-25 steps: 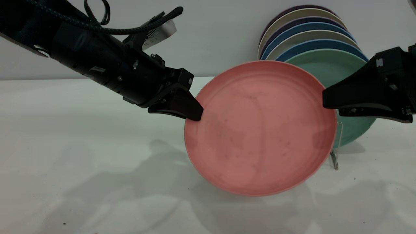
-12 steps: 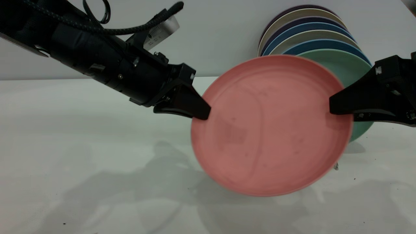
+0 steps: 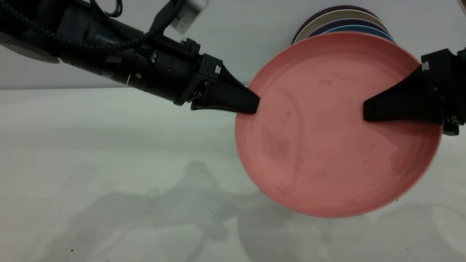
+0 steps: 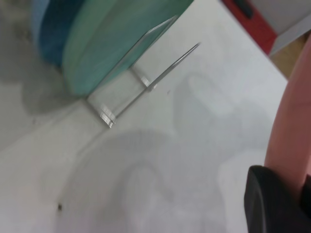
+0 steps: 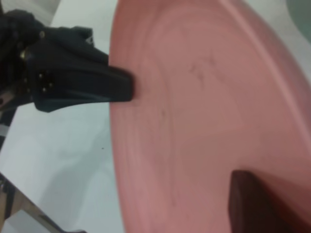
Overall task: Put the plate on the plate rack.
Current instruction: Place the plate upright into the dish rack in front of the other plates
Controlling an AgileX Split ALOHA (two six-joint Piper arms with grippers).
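Tabletop [image 3: 109, 153], white and matte, spans the exterior view, with the round salmon-pink plastic plate [image 3: 335, 123] held clear of it, near-upright and tilted, its hollow face toward the camera. Stacked upright plates [image 3: 338, 18] in beige, purple and blue peek out behind it at 12 o'clock. Left gripper [image 3: 251, 103] is clamped on the pink plate's rim at 9 o'clock; right gripper [image 3: 367, 111] pinches the opposite edge at 3 o'clock, one finger reaching over the face. In the left wrist view, the thin silver wire plate rack [image 4: 146, 82] stands on the table with a free loop just beside the teal-green plate [image 4: 112, 34]. Judged step: handing the plate over from the left gripper to the right. Good practice would be keeping both arms level, aligning the edge with the empty slot, then loosening the left grip only once the right is firm, before lowering.
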